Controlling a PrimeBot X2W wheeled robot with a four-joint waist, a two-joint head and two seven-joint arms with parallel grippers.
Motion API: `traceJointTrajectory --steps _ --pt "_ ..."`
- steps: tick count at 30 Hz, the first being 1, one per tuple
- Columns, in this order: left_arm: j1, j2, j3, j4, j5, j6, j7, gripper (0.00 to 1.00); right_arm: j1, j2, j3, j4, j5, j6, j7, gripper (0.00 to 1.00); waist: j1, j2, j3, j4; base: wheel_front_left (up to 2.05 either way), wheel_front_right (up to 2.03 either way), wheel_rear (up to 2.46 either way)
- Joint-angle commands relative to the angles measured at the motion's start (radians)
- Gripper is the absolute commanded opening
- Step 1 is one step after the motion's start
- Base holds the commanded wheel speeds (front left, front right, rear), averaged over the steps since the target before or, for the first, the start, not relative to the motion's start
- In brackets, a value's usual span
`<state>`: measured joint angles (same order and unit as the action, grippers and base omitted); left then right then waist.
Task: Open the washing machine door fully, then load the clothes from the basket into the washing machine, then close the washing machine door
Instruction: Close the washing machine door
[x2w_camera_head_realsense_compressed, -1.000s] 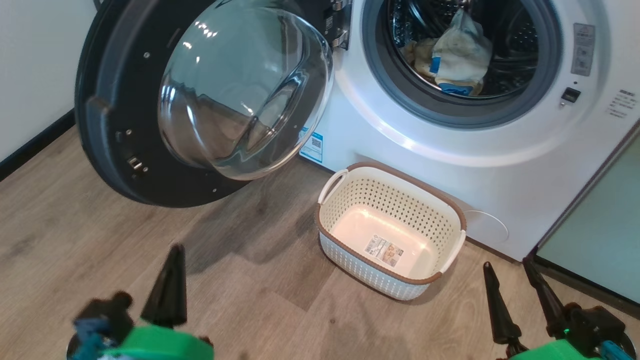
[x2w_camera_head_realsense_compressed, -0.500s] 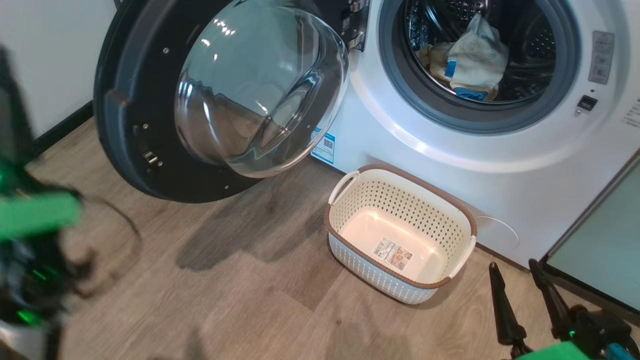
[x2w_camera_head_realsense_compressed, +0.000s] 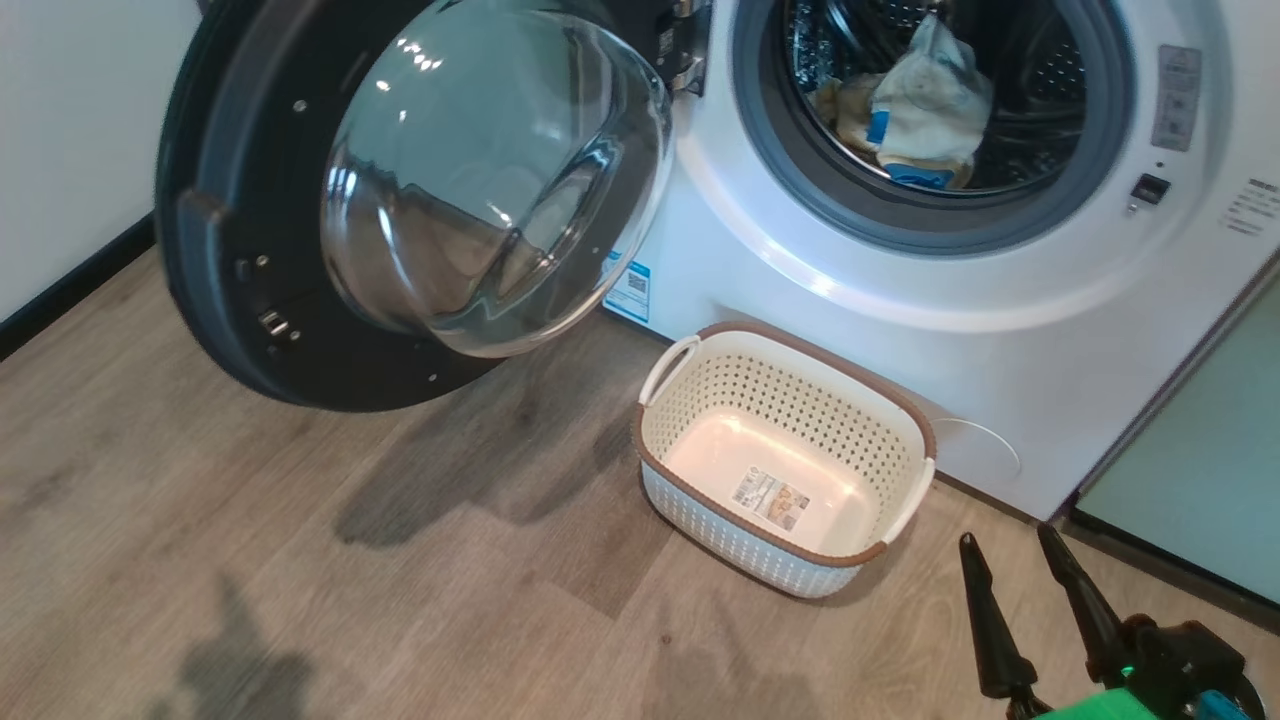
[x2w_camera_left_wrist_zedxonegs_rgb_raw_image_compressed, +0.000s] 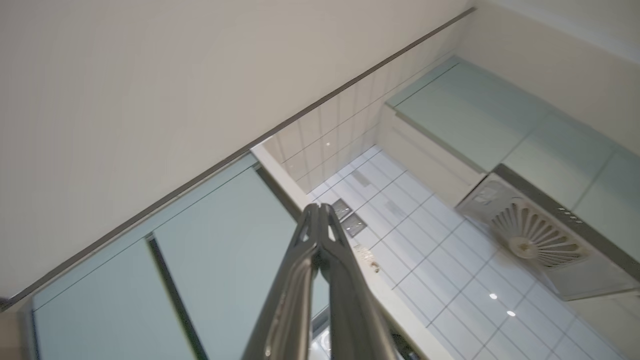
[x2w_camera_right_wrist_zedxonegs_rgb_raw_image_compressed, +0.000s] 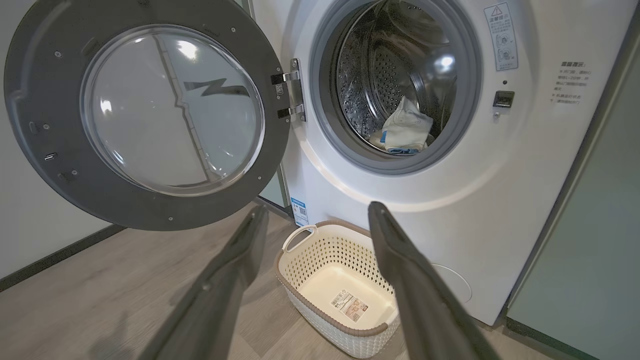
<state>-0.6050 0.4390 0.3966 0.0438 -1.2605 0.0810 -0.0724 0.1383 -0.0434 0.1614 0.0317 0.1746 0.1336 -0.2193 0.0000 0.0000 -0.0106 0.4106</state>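
Observation:
The washing machine door (x2w_camera_head_realsense_compressed: 230, 300), glossy black with a bulging glass bowl, stands swung open to the left. The white washing machine (x2w_camera_head_realsense_compressed: 800, 330) shows its steel drum, and the clothes (x2w_camera_head_realsense_compressed: 925, 110), cream with blue trim, lie inside it. On the floor in front sits the cream basket (x2w_camera_head_realsense_compressed: 800, 400), with just a label on its bottom. My right gripper (x2w_camera_head_realsense_compressed: 1005, 537) is open at the lower right, apart from the basket. Its wrist view shows the door (x2w_camera_right_wrist_zedxonegs_rgb_raw_image_compressed: 50, 165), clothes (x2w_camera_right_wrist_zedxonegs_rgb_raw_image_compressed: 405, 132) and basket (x2w_camera_right_wrist_zedxonegs_rgb_raw_image_compressed: 325, 250) beyond the open right gripper (x2w_camera_right_wrist_zedxonegs_rgb_raw_image_compressed: 317, 207). My left gripper (x2w_camera_left_wrist_zedxonegs_rgb_raw_image_compressed: 318, 207) is shut on nothing, pointing up.
A pale-green cabinet (x2w_camera_head_realsense_compressed: 1200, 450) stands right of the machine. A wall with dark skirting (x2w_camera_head_realsense_compressed: 60, 290) runs along the left. Wooden floor spreads before the machine. The left wrist view looks at upper cabinets (x2w_camera_left_wrist_zedxonegs_rgb_raw_image_compressed: 220, 240), white tiles and a range hood (x2w_camera_left_wrist_zedxonegs_rgb_raw_image_compressed: 540, 245).
My shut left gripper rose from the lower left and went up out of the head view. The head camera swayed slightly. My right gripper stayed open and low.

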Motion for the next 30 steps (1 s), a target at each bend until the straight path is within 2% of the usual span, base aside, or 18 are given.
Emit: traceJointTrajectory --steps 1,11,19,30 --pt "-0.052 0.084 0.037 0.058 -0.01 -0.01 0.028 0.0 -0.041 -0.012 0.02 -0.033 -0.001 -0.003 0.002 1.0 0.0 0.0 0.003 -0.009 0.0 0.0 0.0" --pt "-0.11 0.151 0.093 0.478 -0.164 -0.045 0.206 0.0 -0.055 -0.026 0.027 -0.033 0.0 -0.003 0.01 1.0 0.0 0.0 0.031 -0.053 0.0 0.0 0.0" --pt "-0.095 0.172 0.071 0.604 -0.19 -0.038 0.319 0.0 -0.07 -0.041 0.033 -0.041 0.002 -0.003 0.017 1.0 0.0 0.0 0.053 -0.078 0.0 0.0 0.0" --pt "-0.07 0.16 0.029 0.655 -0.205 -0.068 0.432 0.0 -0.088 -0.057 0.034 -0.053 0.006 -0.003 0.025 1.0 0.0 0.0 0.091 -0.117 0.0 0.0 0.0"
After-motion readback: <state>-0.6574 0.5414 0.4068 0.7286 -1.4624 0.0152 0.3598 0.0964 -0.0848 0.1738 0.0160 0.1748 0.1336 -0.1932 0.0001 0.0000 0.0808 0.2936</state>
